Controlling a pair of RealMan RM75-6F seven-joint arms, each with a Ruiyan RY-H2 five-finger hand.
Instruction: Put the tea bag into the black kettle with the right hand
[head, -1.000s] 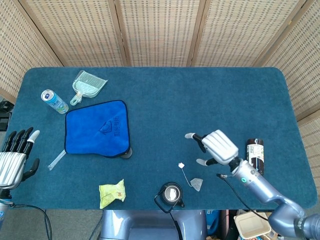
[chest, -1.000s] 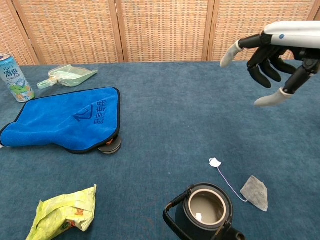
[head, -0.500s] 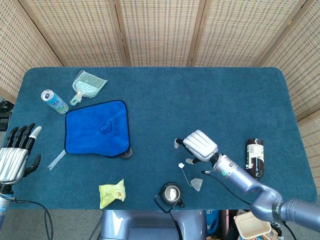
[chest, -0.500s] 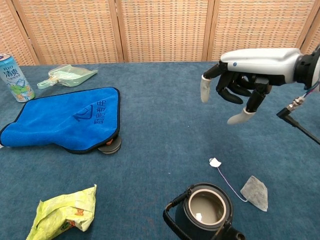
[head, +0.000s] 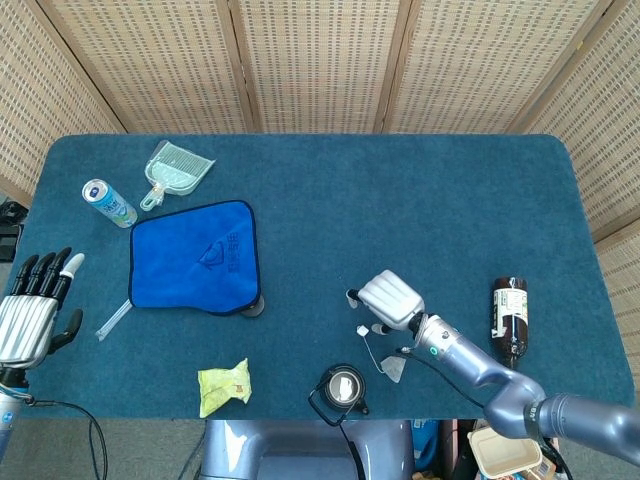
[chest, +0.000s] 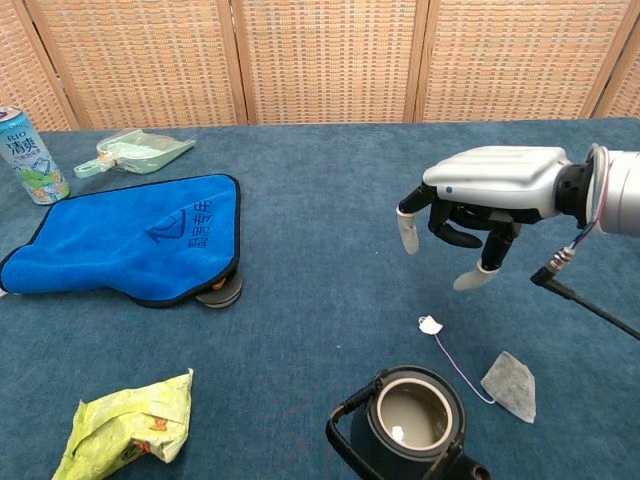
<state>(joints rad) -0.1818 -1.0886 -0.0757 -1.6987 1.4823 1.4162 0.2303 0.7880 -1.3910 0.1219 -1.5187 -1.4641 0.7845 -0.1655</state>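
The tea bag (chest: 510, 385) lies flat on the blue table; its thin string runs up-left to a small white tag (chest: 430, 325). In the head view the tea bag (head: 396, 369) lies just right of the black kettle (head: 343, 388). The kettle (chest: 408, 428) stands open-topped at the table's near edge, with its handle to the left. My right hand (chest: 478, 201) hovers above the tag with fingers curled downward and apart, holding nothing. In the head view, the right hand (head: 388, 300) sits just above the tag (head: 363, 330). My left hand (head: 28, 312) hangs off the table's left edge, fingers extended.
A blue cloth (head: 195, 257) lies left of centre, partly covering a dark round disc (chest: 217, 293). A can (head: 108, 203) and a green dustpan (head: 174, 167) sit far left. A yellow-green wrapper (head: 224, 386) lies near the front edge. A dark bottle (head: 509, 314) lies to the right.
My right hand has moved left and down from beside the bottle to just over the tea bag's tag. The left hand has barely shifted.
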